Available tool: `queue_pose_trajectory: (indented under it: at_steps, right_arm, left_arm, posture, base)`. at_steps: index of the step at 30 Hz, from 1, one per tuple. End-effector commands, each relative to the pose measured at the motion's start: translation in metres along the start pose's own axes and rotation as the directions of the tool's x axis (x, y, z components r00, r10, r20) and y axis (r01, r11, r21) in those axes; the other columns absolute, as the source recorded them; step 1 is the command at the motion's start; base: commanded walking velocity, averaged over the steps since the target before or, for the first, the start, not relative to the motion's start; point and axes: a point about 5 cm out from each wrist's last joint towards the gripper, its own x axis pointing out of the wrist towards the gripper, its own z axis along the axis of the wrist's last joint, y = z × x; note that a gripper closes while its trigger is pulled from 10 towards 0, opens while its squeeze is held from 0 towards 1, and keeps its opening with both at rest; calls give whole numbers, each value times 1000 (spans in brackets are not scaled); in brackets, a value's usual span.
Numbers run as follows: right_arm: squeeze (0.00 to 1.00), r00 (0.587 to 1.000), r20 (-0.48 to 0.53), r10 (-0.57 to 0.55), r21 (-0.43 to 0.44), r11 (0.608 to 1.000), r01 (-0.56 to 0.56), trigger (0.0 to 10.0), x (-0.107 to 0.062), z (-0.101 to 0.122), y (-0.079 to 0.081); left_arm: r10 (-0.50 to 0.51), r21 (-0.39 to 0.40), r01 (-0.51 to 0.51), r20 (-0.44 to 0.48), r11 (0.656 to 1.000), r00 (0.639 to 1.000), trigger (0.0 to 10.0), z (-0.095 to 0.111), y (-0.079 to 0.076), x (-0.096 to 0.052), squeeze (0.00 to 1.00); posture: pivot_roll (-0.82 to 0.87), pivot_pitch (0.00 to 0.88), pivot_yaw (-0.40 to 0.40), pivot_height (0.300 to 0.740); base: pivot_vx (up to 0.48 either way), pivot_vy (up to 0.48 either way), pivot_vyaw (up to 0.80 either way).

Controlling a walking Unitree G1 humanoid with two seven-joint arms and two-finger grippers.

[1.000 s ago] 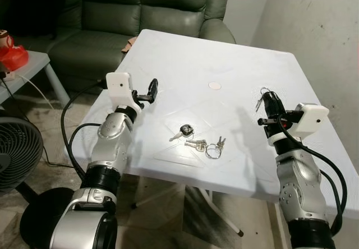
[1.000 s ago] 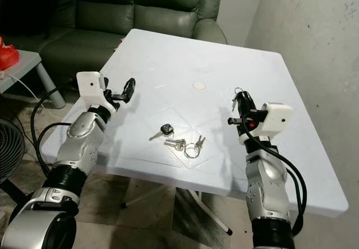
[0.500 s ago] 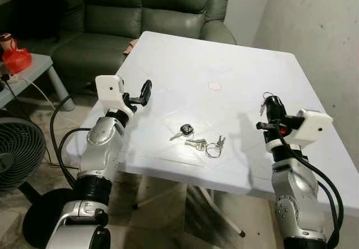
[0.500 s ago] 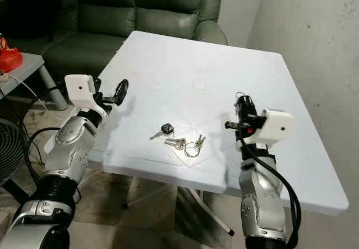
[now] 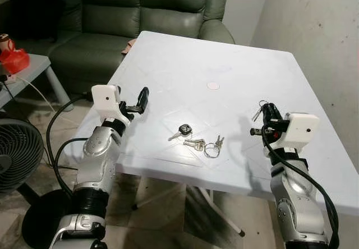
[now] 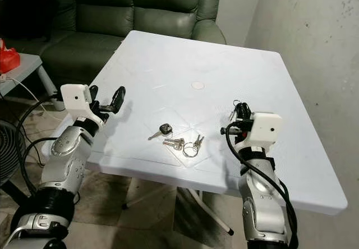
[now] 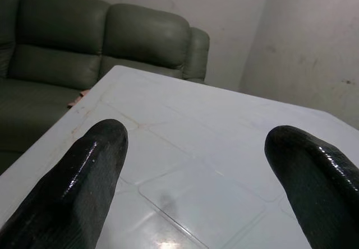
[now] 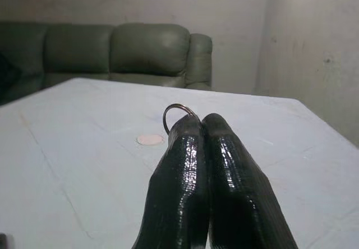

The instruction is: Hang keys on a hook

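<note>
Keys on a thin ring [image 5: 261, 107] sit pinched at the tip of your right gripper [image 5: 268, 113], just above the white table [image 5: 185, 64] near its right side. From the right wrist camera you can see the two black fingers [image 8: 227, 165] pressed tight together, with only an arc of the ring [image 8: 175, 113] poking out past the tips, so your hold is on a very small bit of wire. A second bunch of keys [image 5: 197, 140] lies loose on the table in front of you, a black-headed key beside silver ones and a ring.

Your left gripper [image 5: 141, 98] hangs over the table's left edge with its fingers [image 7: 90, 170] wide apart and nothing between them.

Beyond the table you have a green sofa [image 5: 140, 13], a fan [image 5: 17, 153] and a side table with something red [image 5: 12, 58] on your left, and a bare wall [image 5: 314, 30] on your right. No hook shows up yet, so you will probably have to turn or walk to find it.

That is where the risk lies. With so little ring in the pinch, a jolt while walking or a swing of the hanging keys could twist it free, and a drop would likely land on the floor. Any easing of the fingers before the ring is over the hook would lose it too.
</note>
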Motion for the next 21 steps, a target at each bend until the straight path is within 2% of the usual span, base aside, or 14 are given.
queue_pose_trajectory:
  at_steps: [1,5,8,11,15,19,21]
  right_arm:
    - [0,1000,-10,14,-22,1000,-14,10000,-1,2,1]
    - [0,1000,-20,-10,-27,1000,9,10000,-3,1,-1]
    - [0,1000,-26,-13,-22,1000,13,10000,-5,0,1]
    - [0,999,-29,-13,-20,1000,13,10000,-7,-1,4]
    - [0,999,-34,-1,-20,1000,0,10000,-6,-2,9]
    - [0,999,-32,23,-30,999,-24,10000,-3,-2,12]
    - [0,999,-31,24,-32,999,-25,10000,-3,-1,11]
  left_arm:
    - [-22,19,22,-5,1000,1000,10000,2,-2,1,0]
    - [11,-43,-11,6,999,1000,10000,5,-4,5,0]
    - [7,-26,-7,17,1000,1000,10000,6,-7,4,0]
    - [27,-56,-25,18,998,999,10000,6,-7,5,0]
    - [0,1,0,7,1000,1000,10000,5,-11,6,0]
    - [-9,-18,9,11,1000,1000,10000,7,-9,9,0]
    - [-3,-34,3,5,999,1000,10000,8,-8,10,0]
  posture:
    - [-29,25,-47,711]
    - [-35,23,-46,711]
    - [-43,22,-43,711]
    - [-47,18,-40,711]
    - [-40,10,-44,711]
    - [-38,2,-44,711]
    - [-38,0,-44,711]
  base:
    - [0,0,0]
    - [0,0,-778]
    - [0,0,-781]
    - [0,0,-781]
    - [0,0,-781]
    - [0,0,-781]
    - [0,472,-781]
